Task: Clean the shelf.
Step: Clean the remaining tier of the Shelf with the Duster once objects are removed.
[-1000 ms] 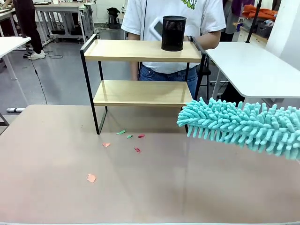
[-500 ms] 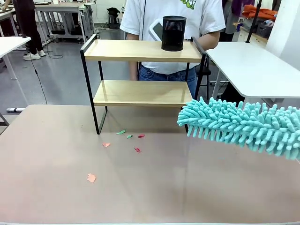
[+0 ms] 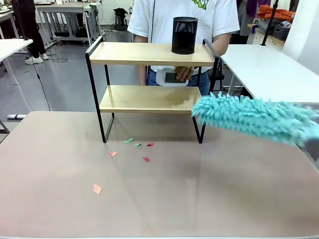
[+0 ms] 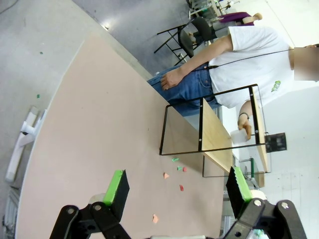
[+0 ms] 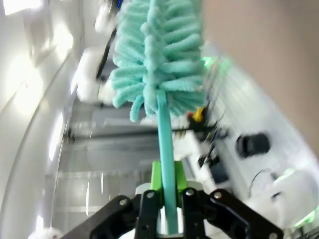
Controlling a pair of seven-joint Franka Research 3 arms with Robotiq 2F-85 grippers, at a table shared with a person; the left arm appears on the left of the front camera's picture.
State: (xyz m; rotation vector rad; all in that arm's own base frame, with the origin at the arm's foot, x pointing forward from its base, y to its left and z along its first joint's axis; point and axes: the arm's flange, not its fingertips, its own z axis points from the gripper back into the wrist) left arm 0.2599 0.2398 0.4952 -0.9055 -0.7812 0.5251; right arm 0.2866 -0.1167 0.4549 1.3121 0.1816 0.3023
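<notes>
Right end effector (image 5: 167, 194) clenched on teal duster (image 3: 254, 117), blurred head near lower board of shelf (image 3: 144, 98); left end effector (image 4: 177, 185) released, empty, above bench (image 4: 99, 149).

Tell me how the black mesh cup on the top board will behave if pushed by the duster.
The mesh cup is perforated, so probably light; the duster could likely shift it. It is taller than wide, so a high push may tip it. Being round, it might then roll along the shelf.
</notes>
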